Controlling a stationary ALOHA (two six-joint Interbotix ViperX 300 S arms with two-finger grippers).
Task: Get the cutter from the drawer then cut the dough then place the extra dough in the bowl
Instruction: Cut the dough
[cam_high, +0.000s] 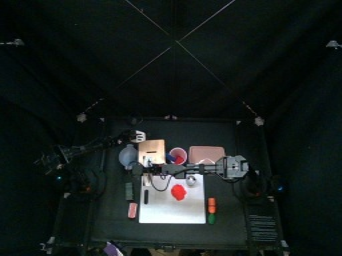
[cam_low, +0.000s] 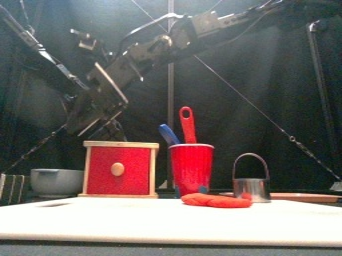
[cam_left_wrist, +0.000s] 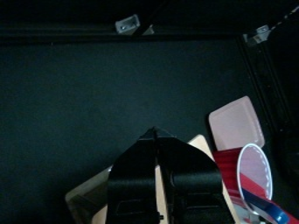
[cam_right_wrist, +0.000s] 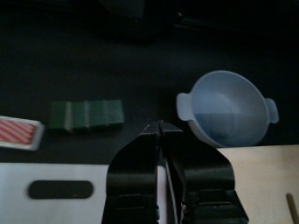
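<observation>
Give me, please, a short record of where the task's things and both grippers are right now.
cutter: upright on white board, right of dough
dough: flat on board
drawer: shut, in wooden box
bowl: empty, left of box
left gripper: shut, empty, near box
right gripper: shut, empty, over board

Top view overhead; front view level, near; red cup (cam_high: 178, 154) (cam_low: 191, 165) in both
</observation>
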